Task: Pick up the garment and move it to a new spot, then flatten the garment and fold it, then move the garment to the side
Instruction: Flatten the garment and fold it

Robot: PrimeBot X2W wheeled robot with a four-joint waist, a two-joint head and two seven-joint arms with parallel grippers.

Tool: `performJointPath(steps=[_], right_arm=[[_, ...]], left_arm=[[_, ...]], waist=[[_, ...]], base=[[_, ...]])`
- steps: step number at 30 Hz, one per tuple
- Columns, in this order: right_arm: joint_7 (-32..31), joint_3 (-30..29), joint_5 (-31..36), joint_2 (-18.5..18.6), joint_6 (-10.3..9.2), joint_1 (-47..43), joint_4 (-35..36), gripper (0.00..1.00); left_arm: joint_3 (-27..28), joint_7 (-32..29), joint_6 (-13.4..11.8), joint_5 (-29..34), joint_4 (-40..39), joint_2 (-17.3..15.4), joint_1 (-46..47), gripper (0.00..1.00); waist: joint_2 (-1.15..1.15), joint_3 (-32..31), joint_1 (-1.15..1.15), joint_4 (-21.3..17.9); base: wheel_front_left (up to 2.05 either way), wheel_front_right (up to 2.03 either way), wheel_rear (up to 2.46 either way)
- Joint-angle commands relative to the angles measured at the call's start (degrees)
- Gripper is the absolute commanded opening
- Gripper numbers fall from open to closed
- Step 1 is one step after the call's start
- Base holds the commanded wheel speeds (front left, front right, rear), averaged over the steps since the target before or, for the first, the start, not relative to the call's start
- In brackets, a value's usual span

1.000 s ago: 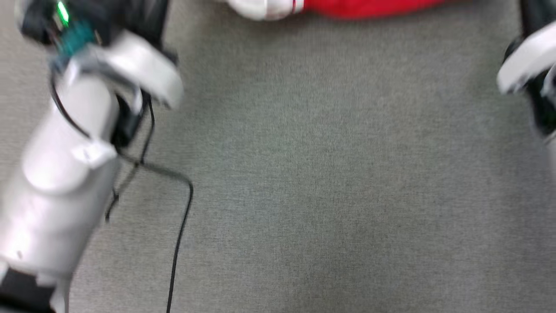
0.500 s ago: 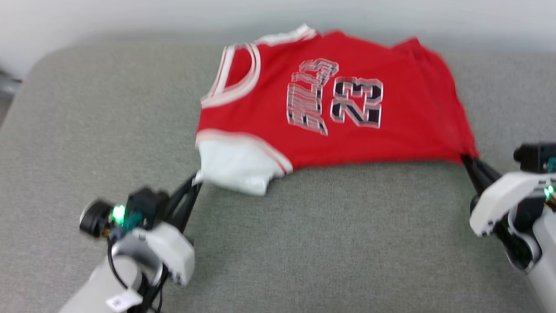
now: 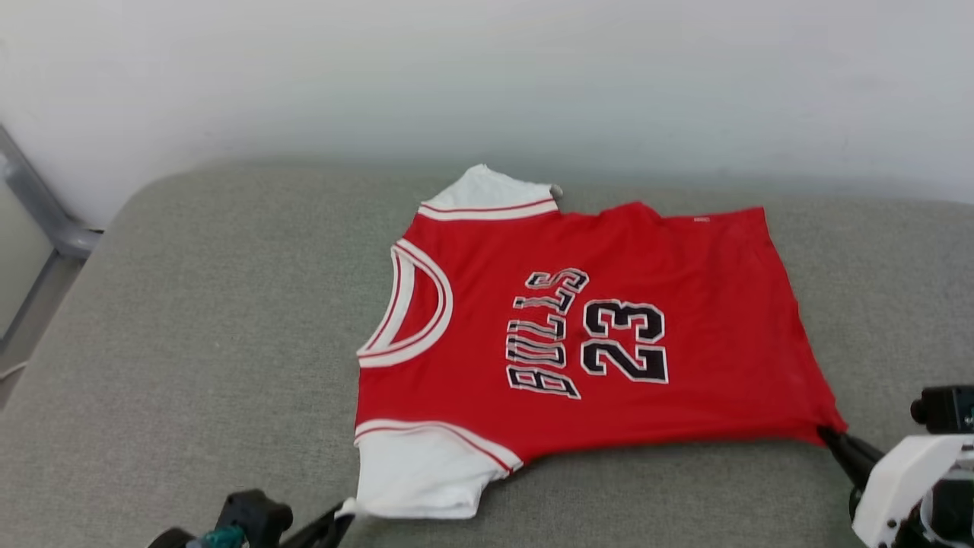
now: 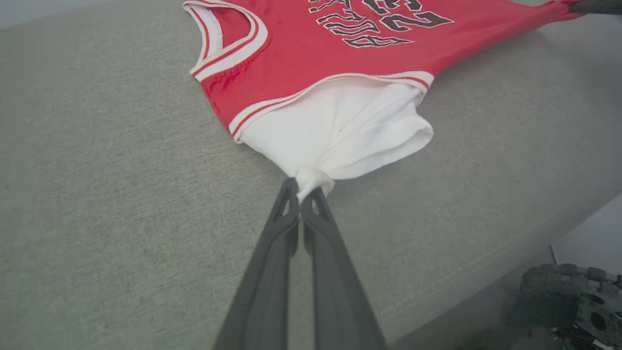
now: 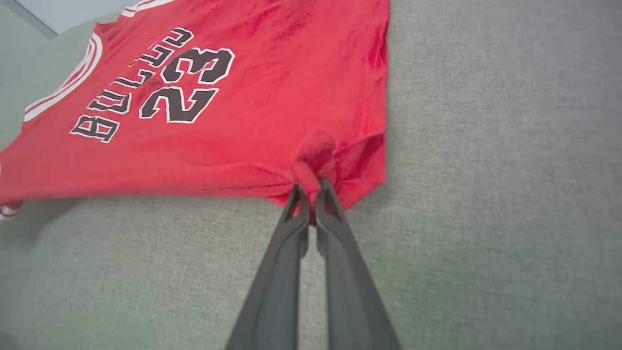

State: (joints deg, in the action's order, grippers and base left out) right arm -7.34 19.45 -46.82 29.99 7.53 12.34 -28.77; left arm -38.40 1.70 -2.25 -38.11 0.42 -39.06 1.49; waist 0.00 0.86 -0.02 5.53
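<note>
At the cushion's (image 3: 228, 304) near edge, your left gripper (image 4: 300, 187) stays pinched tight on the tip of the white near sleeve (image 4: 340, 131). Your right gripper (image 5: 311, 189) stays clamped on a bunched corner of the red hem (image 5: 316, 150). Between them the garment (image 3: 685, 304) lies face up across the middle of the cushion, its near edge drawn straight.

What has changed is both your vantage and the cloth's place. The head camera has swung up from bare cushion to the whole garment and the pale wall (image 3: 487, 76) beyond the cushion's far edge (a camera move, though the cloth has moved too). Both grips match half a second ago. The stretch-out looks close to done, with the fold still ahead.

Whether each pinch takes both layers cannot be told. The head view's bottom edge cuts off both arms. Toward the cushion's far edge the far sleeve (image 3: 487, 190) shows a small grey fleck, too small to name. A metal bar (image 3: 38, 205) stands off the cushion's left end.
</note>
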Motion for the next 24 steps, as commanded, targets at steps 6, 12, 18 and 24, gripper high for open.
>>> performJointPath(steps=[6, 12, 18, 24], right_arm=[[-5.7, -1.3, -5.5, 2.9, -0.08, -7.7, 5.2, 0.00], [-12.8, -4.6, -9.2, 4.4, -0.08, -16.4, 12.0, 0.00], [-15.3, -10.1, -8.4, 2.9, -0.08, -20.5, 18.4, 0.00], [-18.4, -14.4, -8.5, -0.1, -0.07, -20.7, 22.8, 0.00]], left_arm=[[-1.6, -3.8, 0.9, -2.6, -5.8, -3.4, -5.6, 0.00], [-2.3, -5.6, 0.1, -4.8, -9.1, -5.5, -9.3, 0.00], [-0.3, -2.9, -1.0, -4.0, -10.5, -5.3, -7.7, 0.00], [2.3, 0.0, -1.9, -3.4, -11.1, -5.0, -5.0, 0.00]], waist=[[0.00, -2.8, 0.02, 0.4], [0.00, -3.4, 0.02, 0.3], [0.00, -2.9, 0.02, -0.4], [0.00, -1.7, 0.02, -1.1]], base=[[0.00, 0.00, 0.00], [0.00, 0.00, 0.00], [0.00, 0.00, 0.00], [0.00, 0.00, 0.00]])
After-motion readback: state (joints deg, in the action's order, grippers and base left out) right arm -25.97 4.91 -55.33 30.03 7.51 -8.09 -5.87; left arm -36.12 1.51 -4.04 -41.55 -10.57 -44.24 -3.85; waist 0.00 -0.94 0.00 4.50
